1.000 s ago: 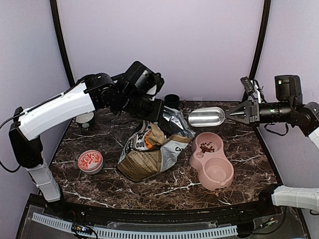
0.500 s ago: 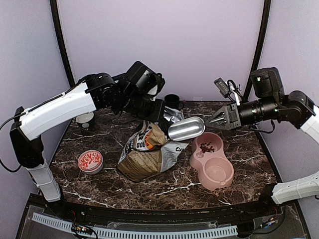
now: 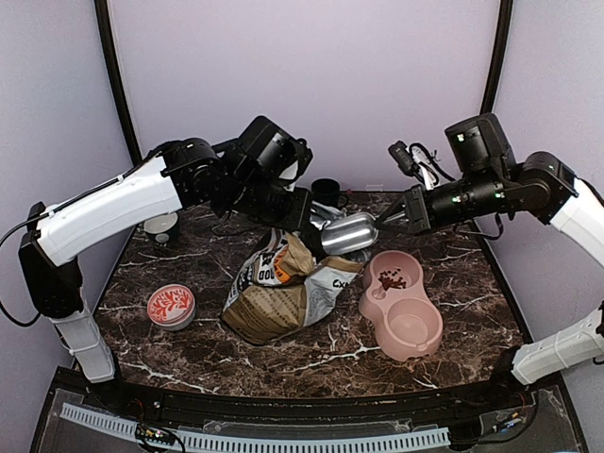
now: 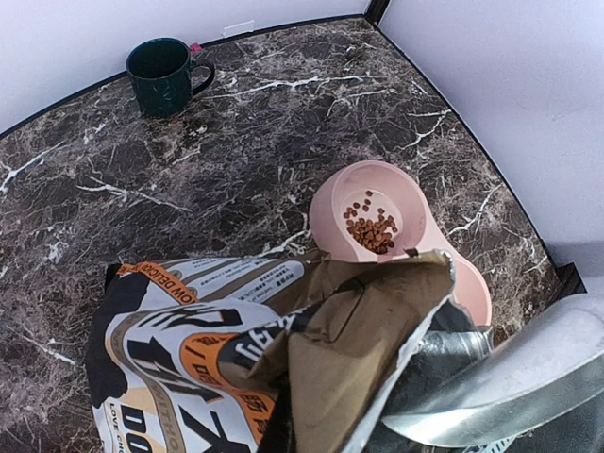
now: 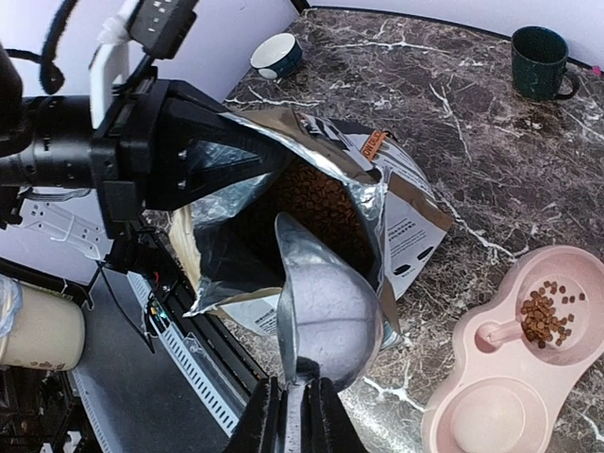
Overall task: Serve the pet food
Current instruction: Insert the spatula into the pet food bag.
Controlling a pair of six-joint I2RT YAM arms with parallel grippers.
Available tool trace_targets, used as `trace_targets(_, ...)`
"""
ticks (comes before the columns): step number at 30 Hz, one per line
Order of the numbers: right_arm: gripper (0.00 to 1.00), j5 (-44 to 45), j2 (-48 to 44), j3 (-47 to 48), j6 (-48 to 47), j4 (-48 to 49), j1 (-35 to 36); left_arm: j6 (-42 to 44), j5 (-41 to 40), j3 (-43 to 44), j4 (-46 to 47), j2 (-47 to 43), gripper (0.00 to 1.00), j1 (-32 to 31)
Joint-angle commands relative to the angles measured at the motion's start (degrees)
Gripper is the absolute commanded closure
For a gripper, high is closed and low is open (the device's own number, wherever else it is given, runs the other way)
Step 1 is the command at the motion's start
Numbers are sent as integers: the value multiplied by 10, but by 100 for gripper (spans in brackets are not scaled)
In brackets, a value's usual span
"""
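The right gripper (image 3: 387, 219) has carried the metal scoop (image 3: 347, 233) from above the pink bowl (image 3: 429, 342) to the mouth of the bag (image 3: 274, 293). Overhead, the left gripper (image 3: 300, 213) pinches the bag's top edge. Left wrist: pet food (image 4: 371, 229) heaps in the bowl's far compartment. Right wrist: the jaws clamp the scoop's handle, and its long axis points into the bag over more pet food. The scoop looks empty.

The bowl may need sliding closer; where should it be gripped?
Probably take the pink double bowl by the rim of its empty near compartment, jaws from above astride the wall: that rim is thin, and its other half holds the pet food.
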Motion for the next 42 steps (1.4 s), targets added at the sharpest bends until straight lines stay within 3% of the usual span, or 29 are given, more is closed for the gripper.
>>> trace_targets(1, 100, 25, 37, 19, -12, -5, 10, -1, 12, 18, 22, -6, 100, 1)
trace_targets(12, 100, 27, 142, 30, -41, 8, 22, -7, 12, 5, 25, -5, 100, 1)
trace_targets(24, 100, -40, 182, -62, -44, 98, 23, -19, 20, -24, 35, -4, 100, 1)
trace_targets(34, 100, -116, 189, -161, -13, 211, 22, -30, 25, -51, 46, -3, 100, 1)
trace_targets(42, 100, -166, 120, -266, 80, 338, -17, -32, 26, -48, 44, 0, 100, 1)
